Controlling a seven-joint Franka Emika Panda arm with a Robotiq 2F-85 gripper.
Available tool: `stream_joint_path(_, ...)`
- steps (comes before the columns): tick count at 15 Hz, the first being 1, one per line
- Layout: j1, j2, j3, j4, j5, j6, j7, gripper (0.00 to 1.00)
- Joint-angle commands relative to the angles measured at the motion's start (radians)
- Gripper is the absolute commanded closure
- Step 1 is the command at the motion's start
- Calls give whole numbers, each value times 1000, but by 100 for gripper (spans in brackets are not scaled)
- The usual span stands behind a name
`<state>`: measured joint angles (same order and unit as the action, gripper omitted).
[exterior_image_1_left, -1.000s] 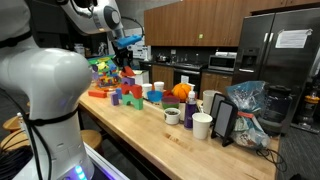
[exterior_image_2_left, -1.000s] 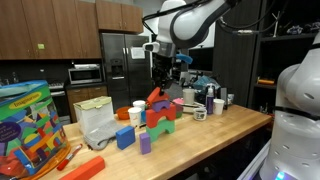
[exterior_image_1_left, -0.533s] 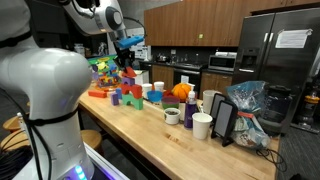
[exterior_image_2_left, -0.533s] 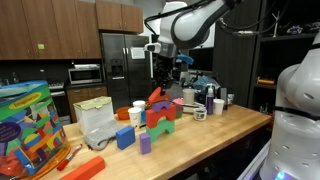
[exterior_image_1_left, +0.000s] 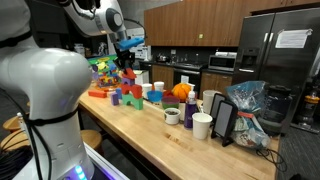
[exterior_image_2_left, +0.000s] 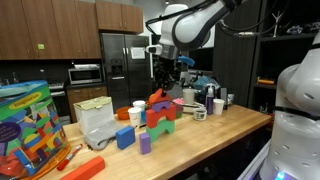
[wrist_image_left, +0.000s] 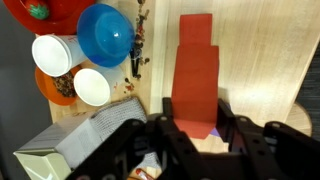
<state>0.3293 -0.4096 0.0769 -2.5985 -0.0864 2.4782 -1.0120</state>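
In the wrist view my gripper (wrist_image_left: 197, 126) is shut on a long red block (wrist_image_left: 195, 70), one dark finger pressed against each side of its near end. A bit of purple block (wrist_image_left: 211, 130) shows just under it. In both exterior views the gripper (exterior_image_2_left: 160, 80) (exterior_image_1_left: 124, 58) hangs straight down over a stack of coloured blocks (exterior_image_2_left: 160, 113) (exterior_image_1_left: 125, 92) on the wooden counter (exterior_image_2_left: 215, 135), with the red block (exterior_image_2_left: 156, 97) at the top of the stack. Whether the red block rests on the stack or hangs just above it, I cannot tell.
A blue bowl (wrist_image_left: 105, 35), two white cups (wrist_image_left: 52, 55) and a white carton (wrist_image_left: 80, 145) lie to one side of the stack. A toy-block box (exterior_image_2_left: 30, 120), loose blue (exterior_image_2_left: 125, 137) and purple (exterior_image_2_left: 145, 143) blocks, mugs (exterior_image_1_left: 202, 125) and a tablet (exterior_image_1_left: 223, 120) also stand on the counter.
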Motion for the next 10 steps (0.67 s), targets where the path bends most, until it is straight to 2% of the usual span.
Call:
stream_joint_path(1,4,-4,-11,-10,15,20,-20,32)
stream_joint_path(3,4,-4,-10,-12,15,23,-19,26)
stream_joint_path(7,5,-8,-11,-15,19,28,-19,0)
stream_joint_path(10,9,-13,-14,-17,31,25,-21,0)
